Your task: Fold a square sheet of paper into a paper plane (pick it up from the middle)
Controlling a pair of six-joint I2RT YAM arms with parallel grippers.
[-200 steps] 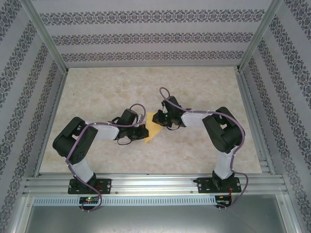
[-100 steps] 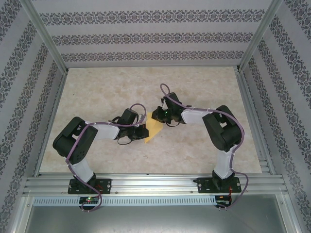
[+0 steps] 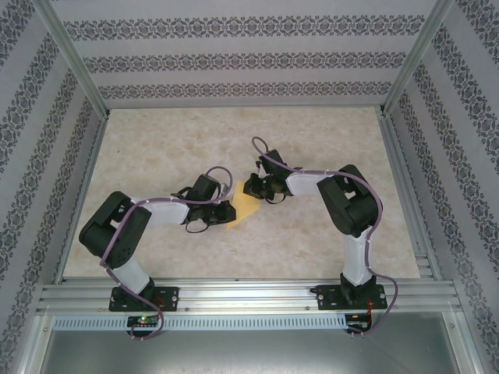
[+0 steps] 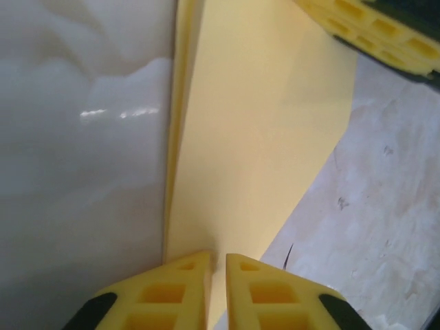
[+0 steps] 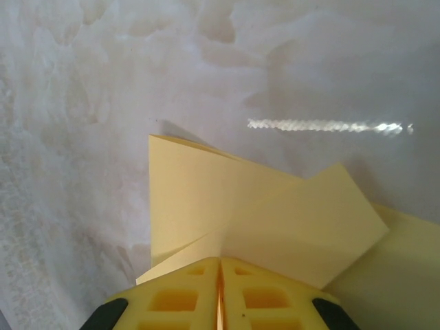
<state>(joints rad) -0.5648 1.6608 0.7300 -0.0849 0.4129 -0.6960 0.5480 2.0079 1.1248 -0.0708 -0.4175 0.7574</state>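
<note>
Roughly midway between the left and right edges of the table, the yellow sheet of paper lies folded, its layers overlapping on the marbled top. The left fingers sit at its near-left end. They stand a narrow slit apart with paper running into the slit, though I cannot tell whether they pinch it. The right fingers reach in from the far side and are nearly closed on a folded flap. From above, the right wrist covers the sheet's far corner. Patterned walls enclose the table, and an aluminium rail runs along its near edge.
</note>
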